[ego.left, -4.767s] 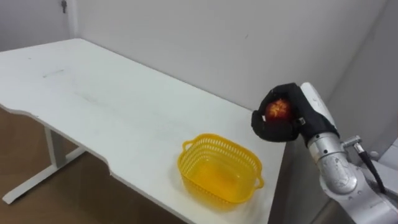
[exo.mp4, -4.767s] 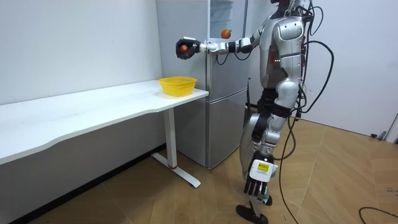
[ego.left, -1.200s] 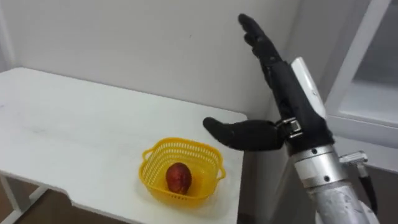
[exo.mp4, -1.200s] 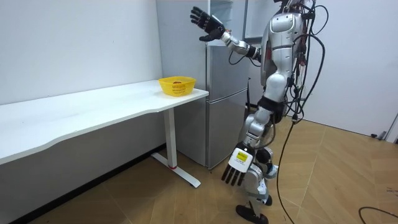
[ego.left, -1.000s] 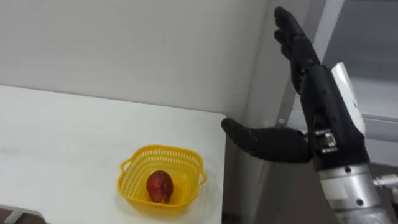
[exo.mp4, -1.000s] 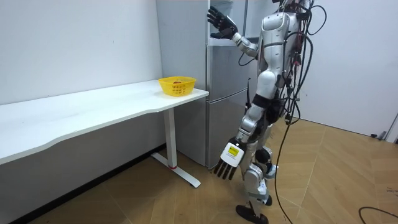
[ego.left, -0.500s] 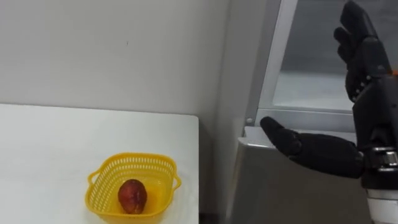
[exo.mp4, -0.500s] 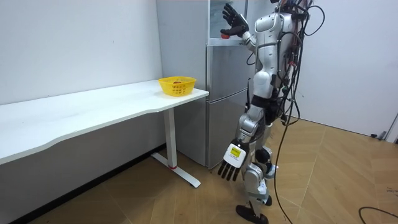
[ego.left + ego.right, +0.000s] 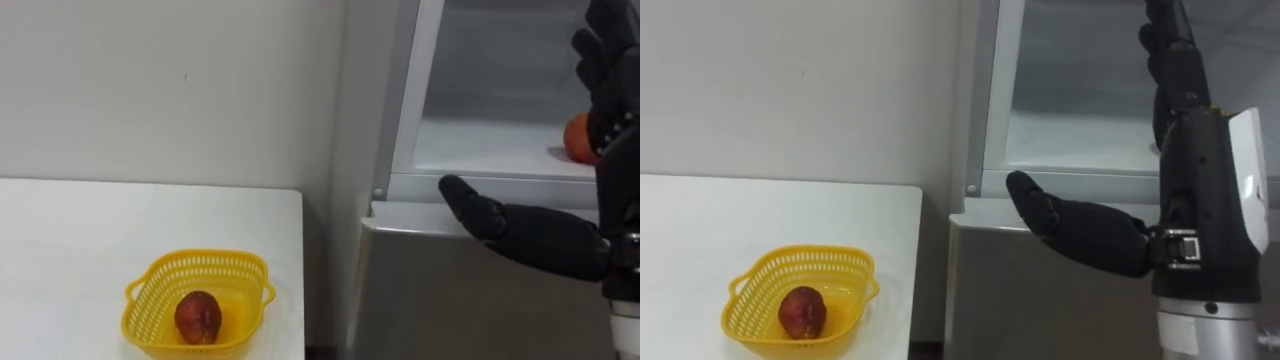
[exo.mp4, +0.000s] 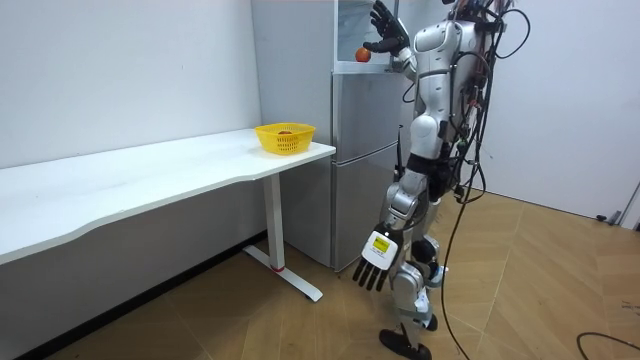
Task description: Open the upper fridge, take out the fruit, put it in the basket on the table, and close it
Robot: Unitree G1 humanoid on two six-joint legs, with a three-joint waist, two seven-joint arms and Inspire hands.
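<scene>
White wall, white desk and at its end a yellow basket with a red fruit lying inside. Just beside the desk stands the fridge, upper compartment open, and the robot stands facing it. An orange fruit sits on the upper shelf, partly hidden behind the right hand. That hand is raised before the opening, fingers straight, thumb spread wide, grasping nothing — whether it touches the fruit I cannot tell. The left hand hangs low by the leg, fingers relaxed and empty.
</scene>
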